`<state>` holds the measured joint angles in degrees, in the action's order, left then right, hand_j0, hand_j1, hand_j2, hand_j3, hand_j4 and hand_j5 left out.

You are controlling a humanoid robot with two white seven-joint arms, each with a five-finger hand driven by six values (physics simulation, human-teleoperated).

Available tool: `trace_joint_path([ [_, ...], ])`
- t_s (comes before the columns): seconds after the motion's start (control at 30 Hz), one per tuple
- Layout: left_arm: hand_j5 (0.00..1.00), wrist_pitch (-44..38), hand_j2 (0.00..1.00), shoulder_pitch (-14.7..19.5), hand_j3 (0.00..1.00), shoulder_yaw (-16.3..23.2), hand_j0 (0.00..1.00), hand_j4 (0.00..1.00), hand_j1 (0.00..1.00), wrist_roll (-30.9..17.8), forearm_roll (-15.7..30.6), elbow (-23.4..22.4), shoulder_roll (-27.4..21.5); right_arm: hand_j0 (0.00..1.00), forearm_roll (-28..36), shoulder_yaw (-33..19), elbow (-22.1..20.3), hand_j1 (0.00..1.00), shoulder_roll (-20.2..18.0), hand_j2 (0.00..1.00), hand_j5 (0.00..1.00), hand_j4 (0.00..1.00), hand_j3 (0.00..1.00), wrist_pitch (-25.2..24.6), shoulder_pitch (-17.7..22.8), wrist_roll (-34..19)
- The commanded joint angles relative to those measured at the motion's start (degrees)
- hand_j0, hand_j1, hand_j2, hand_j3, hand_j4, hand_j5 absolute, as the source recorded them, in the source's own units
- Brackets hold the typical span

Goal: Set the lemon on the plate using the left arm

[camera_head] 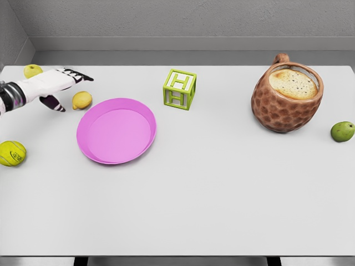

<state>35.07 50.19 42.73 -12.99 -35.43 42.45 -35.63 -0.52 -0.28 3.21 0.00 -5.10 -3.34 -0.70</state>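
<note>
A small yellow lemon (82,100) lies on the white table just left of the pink plate (95,149), a short gap between them. My left hand (67,88) reaches in from the left edge and hovers by the lemon, fingers stretched out above it and the thumb pointing down on its left side. The hand is open and holds nothing. The plate has nothing on it. My right arm does not show.
A yellow-green fruit (33,71) sits behind the left hand at the far edge. A tennis ball (11,153) lies at the left edge. A green letter block (179,88), a brown mug (287,96) and a green fruit (343,131) stand to the right.
</note>
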Motion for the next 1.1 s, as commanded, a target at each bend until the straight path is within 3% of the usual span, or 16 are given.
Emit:
trace_joint_path([
  [0.0,1.00,-0.1,1.00,0.1,1.00,0.5,1.00,1.00,1.00,-1.4,-0.5,-0.3,0.6,1.00,0.0,0.0,0.0,1.00,0.0,1.00,1.00,1.00,1.00,0.0,0.1,0.0],
  [1.07,1.00,-0.1,1.00,2.0,1.00,0.4,1.00,1.00,1.00,-1.7,-3.3,-3.9,4.2,1.00,0.0,0.0,0.0,1.00,0.0,1.00,1.00,1.00,1.00,0.0,0.0,0.0],
])
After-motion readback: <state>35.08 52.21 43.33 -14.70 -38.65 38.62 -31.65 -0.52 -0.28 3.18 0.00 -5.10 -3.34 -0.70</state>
